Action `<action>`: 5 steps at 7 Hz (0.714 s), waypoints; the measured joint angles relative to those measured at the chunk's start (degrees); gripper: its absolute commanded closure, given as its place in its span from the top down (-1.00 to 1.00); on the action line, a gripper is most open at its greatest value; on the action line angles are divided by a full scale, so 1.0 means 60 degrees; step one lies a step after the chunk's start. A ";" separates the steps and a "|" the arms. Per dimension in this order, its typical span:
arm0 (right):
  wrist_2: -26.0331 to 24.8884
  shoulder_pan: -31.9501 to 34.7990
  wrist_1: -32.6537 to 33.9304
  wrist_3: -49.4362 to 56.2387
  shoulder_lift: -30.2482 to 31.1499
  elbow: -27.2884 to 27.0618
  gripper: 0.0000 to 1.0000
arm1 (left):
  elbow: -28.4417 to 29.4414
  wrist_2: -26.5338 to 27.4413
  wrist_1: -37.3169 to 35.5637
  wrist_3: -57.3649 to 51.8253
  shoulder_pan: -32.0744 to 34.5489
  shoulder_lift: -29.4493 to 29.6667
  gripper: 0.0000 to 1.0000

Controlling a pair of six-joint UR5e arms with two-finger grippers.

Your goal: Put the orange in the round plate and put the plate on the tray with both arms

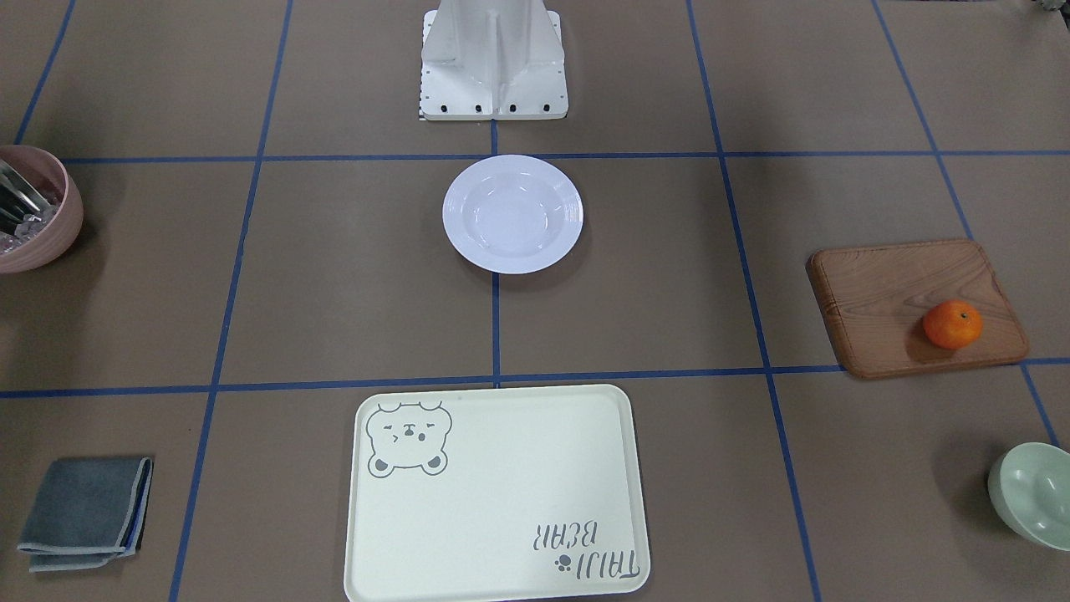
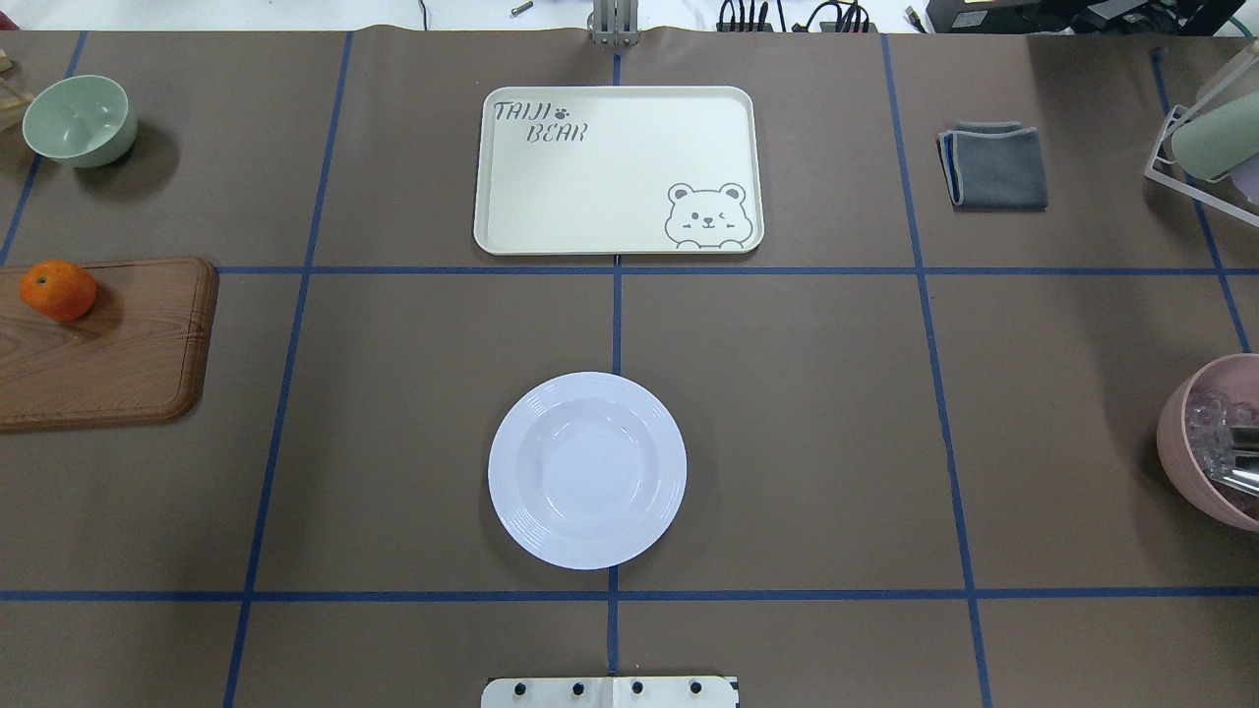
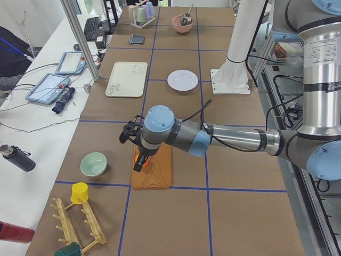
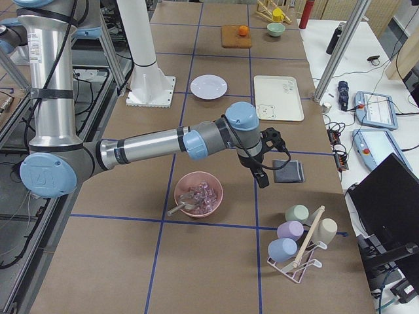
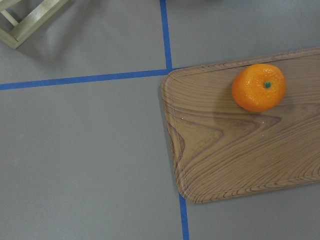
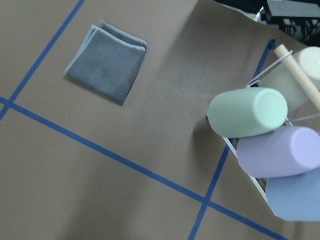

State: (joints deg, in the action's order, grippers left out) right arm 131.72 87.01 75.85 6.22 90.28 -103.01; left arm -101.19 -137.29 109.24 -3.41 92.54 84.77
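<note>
The orange (image 1: pixel 952 324) (image 2: pixel 59 289) (image 5: pixel 258 87) lies on a brown wooden board (image 2: pixel 118 344) at the table's left end. Mid-table near the robot's base, the white round plate (image 2: pixel 587 470) (image 1: pixel 512 213) stands with nothing in it. Beyond it lies the cream bear tray (image 2: pixel 618 169) (image 1: pixel 495 493), also bare. The near arm's left gripper (image 3: pixel 139 158) hangs over the board close to the orange; it is open. The right gripper (image 4: pixel 261 178) hovers between a pink bowl and a grey cloth; it is open too. Neither wrist view shows fingers.
A pale green bowl (image 2: pixel 79 120) sits beyond the board. A folded grey cloth (image 2: pixel 993 164) lies at the far right. A pink bowl (image 2: pixel 1215 442) with utensils is at the right edge, a cup rack (image 6: pixel 270 145) behind it. A wooden rack (image 3: pixel 80 224) stands at the left end.
</note>
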 measured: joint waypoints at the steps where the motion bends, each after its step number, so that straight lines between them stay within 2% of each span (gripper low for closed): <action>1: 0.0084 0.0003 -0.0398 -0.0060 0.0003 0.0164 1.00 | 0.0177 0.0004 0.0212 -0.0018 -0.0001 0.0175 0.97; 3: 0.0153 -0.0010 -0.0604 -0.0286 -0.0037 0.0233 1.00 | 0.0484 0.0043 0.0426 -0.0004 -0.0039 0.0532 0.97; 5: 0.0460 -0.0557 -0.1076 -0.2481 -0.0126 0.0039 1.00 | 0.0641 0.0063 0.0660 0.0268 -0.0663 0.0625 0.97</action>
State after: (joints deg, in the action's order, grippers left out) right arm 134.48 83.67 69.39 -8.66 89.52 -102.78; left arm -97.34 -136.91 113.20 -1.81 88.57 88.51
